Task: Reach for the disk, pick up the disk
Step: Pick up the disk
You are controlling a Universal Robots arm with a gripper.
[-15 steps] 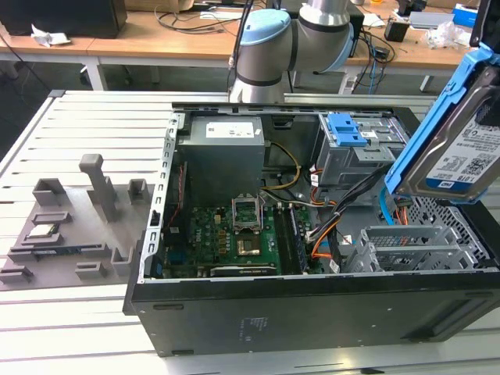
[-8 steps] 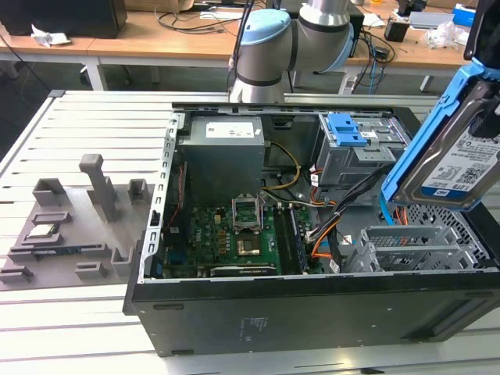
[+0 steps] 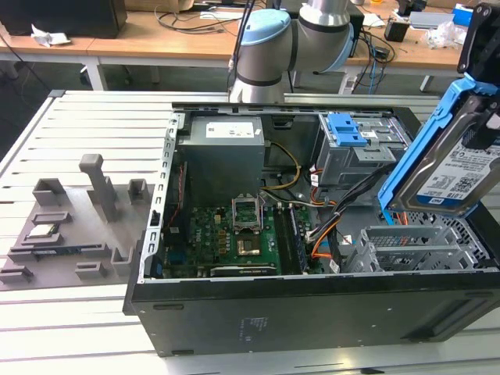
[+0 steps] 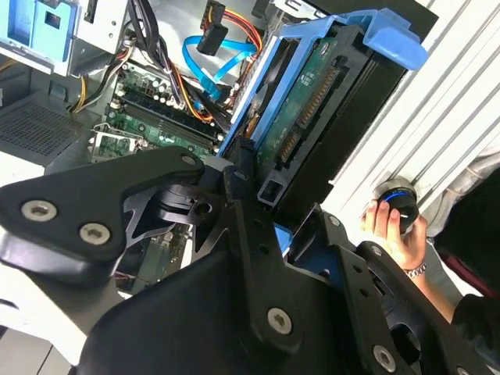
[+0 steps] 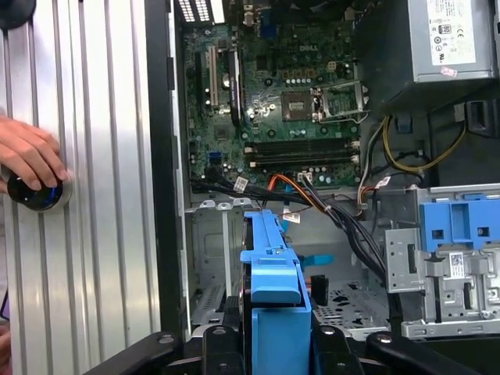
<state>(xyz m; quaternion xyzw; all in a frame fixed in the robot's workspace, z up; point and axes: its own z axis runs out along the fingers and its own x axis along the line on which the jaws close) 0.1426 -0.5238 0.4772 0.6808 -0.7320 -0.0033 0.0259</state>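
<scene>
while tilted above the computer case point(image 3: 312, 312) — disk point(image 3: 453, 168) clamped in end effector point(image 5: 269, 344)

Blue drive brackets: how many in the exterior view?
2. One frames the disk, lifted above the case at the exterior view's right. The other, a blue latch, sits on the grey drive cage inside the case. More may be hidden.

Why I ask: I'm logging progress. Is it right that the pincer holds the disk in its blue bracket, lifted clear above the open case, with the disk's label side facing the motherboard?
Not quite. The pincer does hold the disk in its blue bracket, raised above the open case, but the exterior view shows the label side facing outward, away from the motherboard.
</scene>
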